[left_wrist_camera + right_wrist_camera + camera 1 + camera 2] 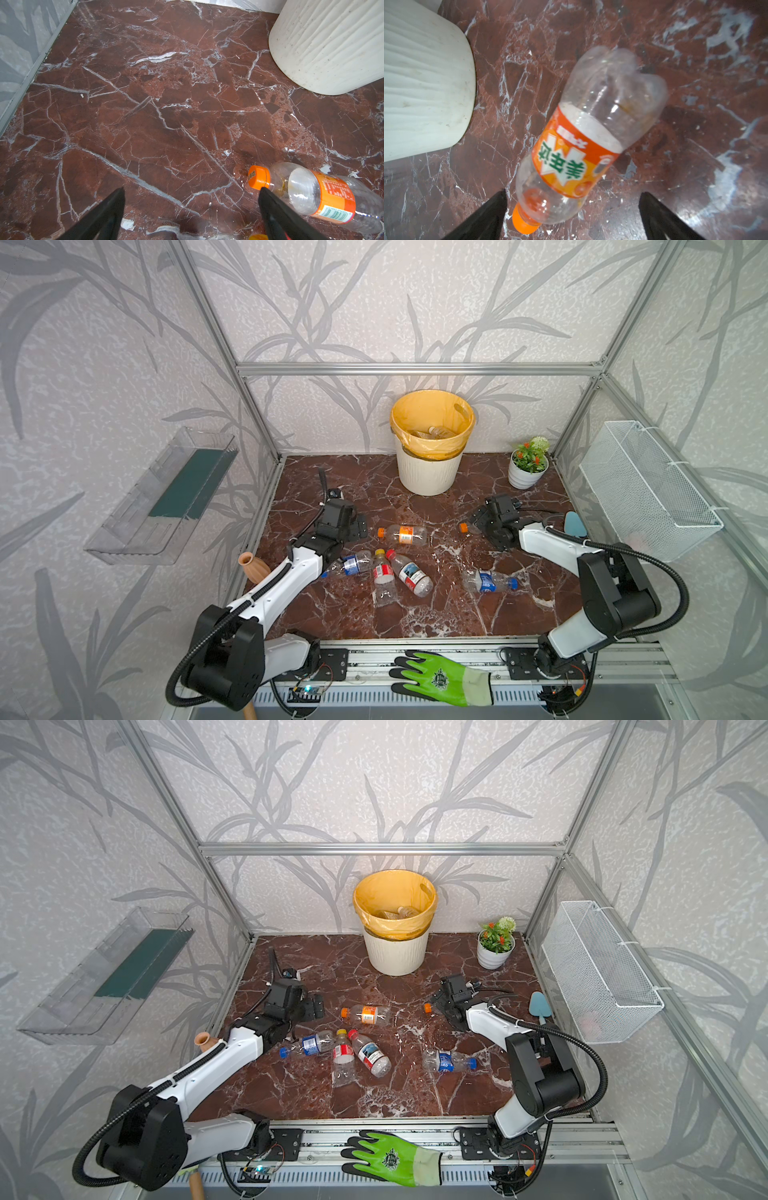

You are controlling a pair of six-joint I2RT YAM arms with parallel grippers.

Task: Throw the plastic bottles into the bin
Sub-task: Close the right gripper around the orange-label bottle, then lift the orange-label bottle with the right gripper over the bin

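**Right gripper [573,192] hovering over a bottle**

We are holding it wide open and empty, jaws straddling the cap end of an orange-label bottle [591,133] lying at two o'clock on the table [340,614]. We are reckoning the next move is dropping, closing on its body and carrying it to the bin [428,477] at twelve o'clock. Left gripper [192,188] is hanging open, empty.

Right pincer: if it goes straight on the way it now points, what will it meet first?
Most likely the clear plastic bottle with orange cap and orange label, lying on the red-brown marble tabletop just ahead of the open right pincer. Depth is unclear in the wrist view.
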